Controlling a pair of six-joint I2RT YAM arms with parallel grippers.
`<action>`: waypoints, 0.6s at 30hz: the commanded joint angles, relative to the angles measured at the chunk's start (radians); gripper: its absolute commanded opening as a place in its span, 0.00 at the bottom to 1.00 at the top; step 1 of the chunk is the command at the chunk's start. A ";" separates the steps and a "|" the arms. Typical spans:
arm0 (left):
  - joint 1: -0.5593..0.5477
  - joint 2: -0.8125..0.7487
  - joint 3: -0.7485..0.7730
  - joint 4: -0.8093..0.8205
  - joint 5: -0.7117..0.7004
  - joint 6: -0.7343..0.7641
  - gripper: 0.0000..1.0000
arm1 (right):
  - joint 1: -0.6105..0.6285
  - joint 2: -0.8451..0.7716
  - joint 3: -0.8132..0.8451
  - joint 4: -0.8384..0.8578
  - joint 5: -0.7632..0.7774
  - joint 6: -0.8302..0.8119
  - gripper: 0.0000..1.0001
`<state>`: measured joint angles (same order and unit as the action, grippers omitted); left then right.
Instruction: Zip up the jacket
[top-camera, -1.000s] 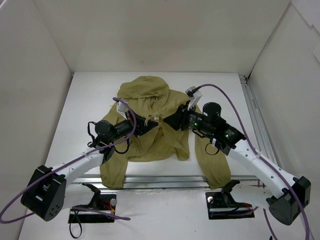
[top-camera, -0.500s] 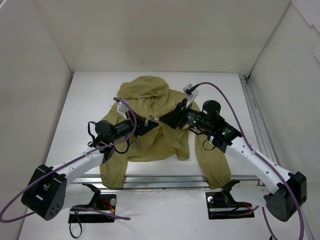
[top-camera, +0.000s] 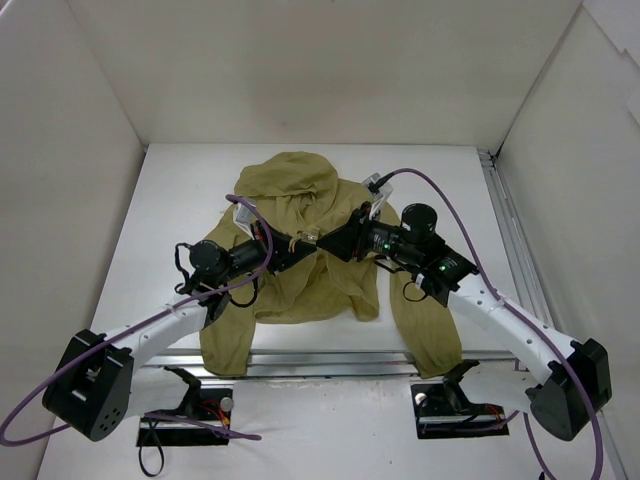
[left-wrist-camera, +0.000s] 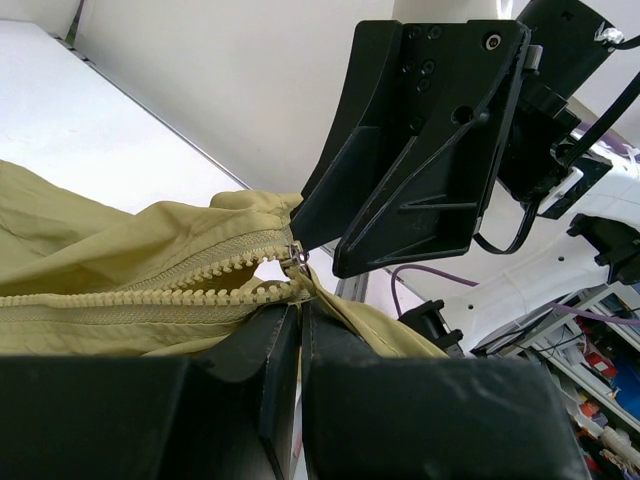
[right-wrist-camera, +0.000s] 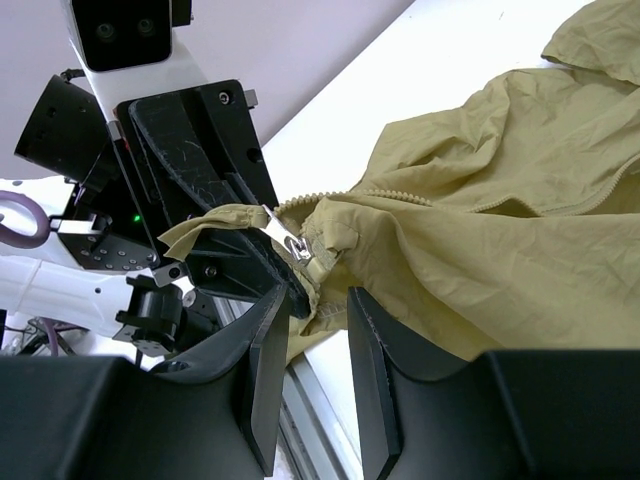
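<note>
The olive-khaki jacket (top-camera: 300, 210) lies crumpled mid-table, hood towards the far wall, sleeves reaching to the near edge. My left gripper (top-camera: 300, 250) is shut on the jacket's front edge just below the zipper slider (left-wrist-camera: 295, 258), holding the fabric (left-wrist-camera: 110, 250) raised. Above the slider the two rows of teeth lie apart. My right gripper (top-camera: 326, 241) is open, its jaws either side of the bunched fabric (right-wrist-camera: 480, 210) just under the metal slider pull (right-wrist-camera: 292, 243). It touches neither. The two grippers face each other closely. The chest logo is hidden.
White walls close in the table on three sides. An aluminium rail (top-camera: 330, 362) runs along the near edge and another (top-camera: 508, 225) along the right side. Purple cables (top-camera: 455, 215) loop over both arms.
My right gripper has moved slightly left, closer to the zipper slider and the left gripper. The left gripper has kept its hold and place.
</note>
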<state>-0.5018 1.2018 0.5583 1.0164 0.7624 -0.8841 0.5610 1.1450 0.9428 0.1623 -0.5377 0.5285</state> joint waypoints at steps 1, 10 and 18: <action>0.008 -0.011 0.051 0.113 0.023 -0.006 0.00 | -0.006 0.013 0.007 0.123 -0.036 0.021 0.27; 0.008 -0.013 0.048 0.114 0.023 -0.006 0.00 | -0.007 0.030 -0.010 0.171 -0.051 0.044 0.25; 0.008 -0.007 0.051 0.122 0.028 -0.010 0.00 | -0.003 0.033 -0.033 0.230 -0.065 0.065 0.21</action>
<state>-0.4999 1.2034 0.5583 1.0180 0.7628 -0.8856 0.5610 1.1770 0.9054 0.2779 -0.5770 0.5777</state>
